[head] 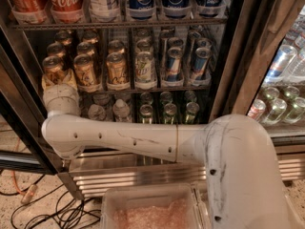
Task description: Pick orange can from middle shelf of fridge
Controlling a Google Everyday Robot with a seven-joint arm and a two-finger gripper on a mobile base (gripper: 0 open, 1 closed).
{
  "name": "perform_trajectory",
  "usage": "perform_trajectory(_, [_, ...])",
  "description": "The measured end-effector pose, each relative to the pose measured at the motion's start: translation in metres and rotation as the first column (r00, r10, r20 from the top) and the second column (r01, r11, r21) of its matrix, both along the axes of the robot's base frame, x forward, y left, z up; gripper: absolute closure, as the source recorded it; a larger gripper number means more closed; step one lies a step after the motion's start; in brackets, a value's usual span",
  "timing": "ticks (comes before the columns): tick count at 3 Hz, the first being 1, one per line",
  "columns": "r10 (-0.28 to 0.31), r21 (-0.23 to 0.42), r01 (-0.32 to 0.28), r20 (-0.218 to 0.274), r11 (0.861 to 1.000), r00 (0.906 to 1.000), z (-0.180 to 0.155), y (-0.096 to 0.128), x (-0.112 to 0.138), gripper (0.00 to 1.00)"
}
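The orange can (53, 69) is seen at the left end of the middle shelf (157, 87) of the fridge (228, 56), toward ten o'clock in the view. The gripper (58, 82) is found at the can's six o'clock, close by its base; whether it is closed cannot be told.
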State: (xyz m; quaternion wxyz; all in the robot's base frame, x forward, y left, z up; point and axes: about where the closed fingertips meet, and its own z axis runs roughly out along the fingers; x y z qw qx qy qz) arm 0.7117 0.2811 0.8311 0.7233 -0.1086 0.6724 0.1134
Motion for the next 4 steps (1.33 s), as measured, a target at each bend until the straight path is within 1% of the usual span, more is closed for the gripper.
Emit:
perform_trajectory(1, [0.002,0.000,-0.002,0.001,1.000,1.0000,0.001,0.000,0.000,1.00])
perform_trajectory(2, [0.009,0.029,-0.009,0.021,1.000,0.9997,0.013,-0.001,0.000,1.00])
perform_trajectory(4, [0.023,0.057,-0.028,0.088,0.998,0.9959,0.045,-0.006,-0.002,1.00])
